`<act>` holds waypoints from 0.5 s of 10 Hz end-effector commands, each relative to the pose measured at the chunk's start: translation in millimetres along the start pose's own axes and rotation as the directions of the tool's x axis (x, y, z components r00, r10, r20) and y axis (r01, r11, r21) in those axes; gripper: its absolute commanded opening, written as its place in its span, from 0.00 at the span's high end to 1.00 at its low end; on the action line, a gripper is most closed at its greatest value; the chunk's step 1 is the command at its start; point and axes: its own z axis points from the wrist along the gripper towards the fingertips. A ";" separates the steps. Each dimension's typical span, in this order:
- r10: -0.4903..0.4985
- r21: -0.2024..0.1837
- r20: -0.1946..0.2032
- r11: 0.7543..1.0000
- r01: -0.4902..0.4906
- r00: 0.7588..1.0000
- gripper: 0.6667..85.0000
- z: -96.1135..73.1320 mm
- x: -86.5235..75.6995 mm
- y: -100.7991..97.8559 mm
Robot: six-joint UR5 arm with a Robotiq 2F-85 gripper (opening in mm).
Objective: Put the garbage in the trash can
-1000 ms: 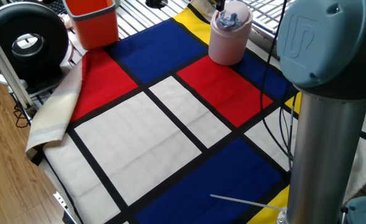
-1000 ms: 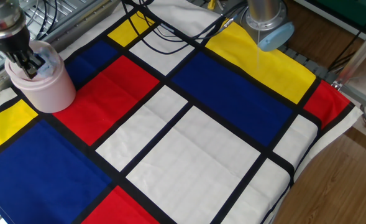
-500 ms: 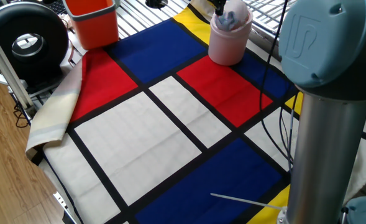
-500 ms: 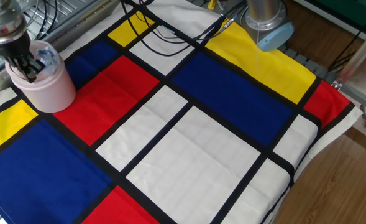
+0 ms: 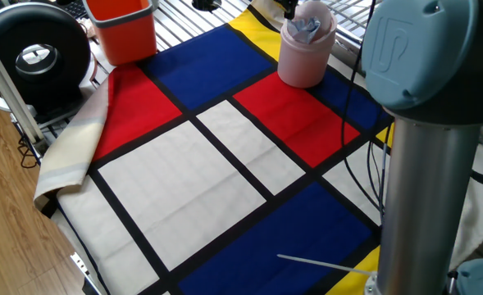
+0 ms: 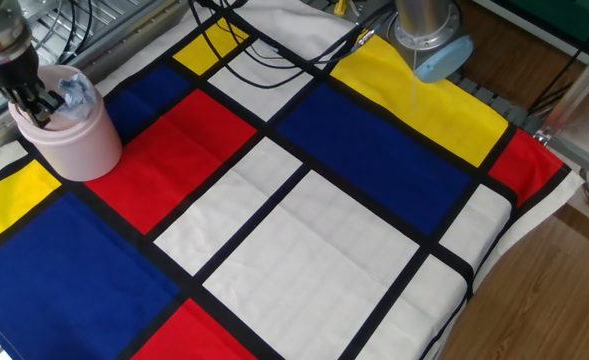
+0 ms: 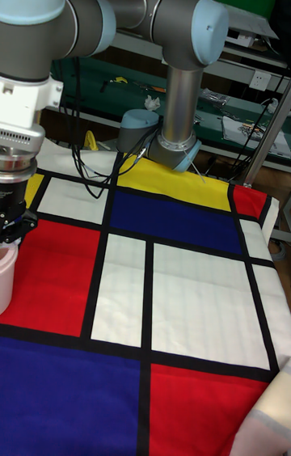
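Garbage beside pincer, atop trash can

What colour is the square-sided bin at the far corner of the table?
The bin is orange, which shows best in the fixed view with the wooden floor on the left.

An orange bin stands at eleven o'clock beside a black round device; a colour-block cloth covers the desk.

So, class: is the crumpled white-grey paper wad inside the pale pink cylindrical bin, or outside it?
Inside: the crumpled paper wad sits in the open mouth of the pale pink cylindrical bin.
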 end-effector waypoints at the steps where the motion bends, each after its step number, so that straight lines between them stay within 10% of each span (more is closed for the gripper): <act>1: 0.030 0.008 0.005 1.000 -0.030 1.000 1.00 -14.3 8.7 7.0; 5: 0.047 0.005 0.004 0.999 -0.047 0.999 1.00 -31.3 23.4 9.9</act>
